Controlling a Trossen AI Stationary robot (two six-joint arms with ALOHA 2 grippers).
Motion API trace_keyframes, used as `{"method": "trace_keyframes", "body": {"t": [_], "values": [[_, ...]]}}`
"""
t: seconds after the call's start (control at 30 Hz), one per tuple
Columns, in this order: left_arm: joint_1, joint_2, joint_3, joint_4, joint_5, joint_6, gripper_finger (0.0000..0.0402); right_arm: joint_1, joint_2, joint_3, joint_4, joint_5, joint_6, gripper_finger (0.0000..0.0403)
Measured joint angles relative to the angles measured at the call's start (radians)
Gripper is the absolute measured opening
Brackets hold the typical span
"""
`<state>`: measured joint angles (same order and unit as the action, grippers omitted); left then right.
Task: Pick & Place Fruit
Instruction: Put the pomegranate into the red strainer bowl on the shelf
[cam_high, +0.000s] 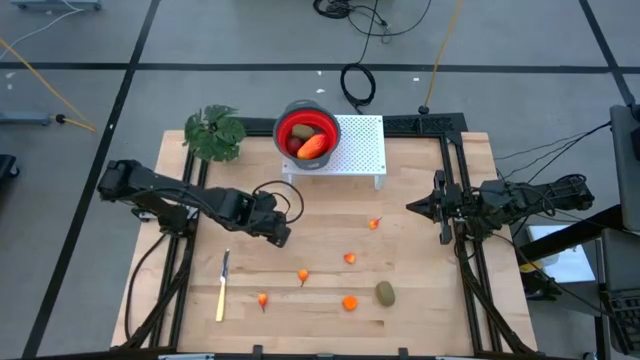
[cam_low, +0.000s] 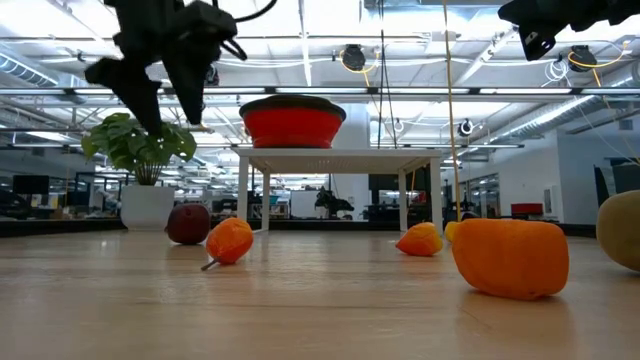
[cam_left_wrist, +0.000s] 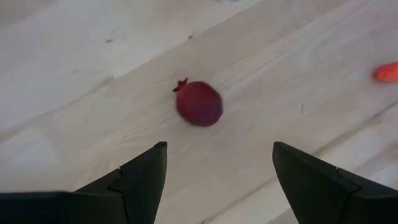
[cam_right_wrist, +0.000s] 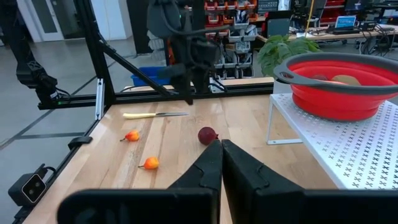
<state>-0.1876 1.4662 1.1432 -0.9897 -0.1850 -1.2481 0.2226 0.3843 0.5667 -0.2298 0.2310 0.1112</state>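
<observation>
Fingers (cam_left_wrist: 143, 180) of left gripper (cam_left_wrist: 217, 168) spread above dark red ball (cam_left_wrist: 199, 103), stem away.

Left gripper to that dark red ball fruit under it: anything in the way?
Nothing visible. The left gripper hangs open above the dark red ball fruit, which lies alone on bare wooden table; the nearest small orange fruit sits well off to the side.

Green leafy plant (cam_high: 214, 133) at table's back-left corner, pale-yellow knife (cam_high: 222, 286) lying front-left, white perforated stand (cam_high: 361, 150)

Open-plan robotics lab, cabled floor (cam_high: 80, 60)
</observation>
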Motion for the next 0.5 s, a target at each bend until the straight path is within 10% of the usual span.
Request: {"method": "trace_keyframes", "body": {"t": [0.5], "values": [[0.087,0.000,-0.166,0.249,0.061,-0.188,0.0292,0.000,0.000,0.000,0.000,0.000,0.000,0.0004]]}}
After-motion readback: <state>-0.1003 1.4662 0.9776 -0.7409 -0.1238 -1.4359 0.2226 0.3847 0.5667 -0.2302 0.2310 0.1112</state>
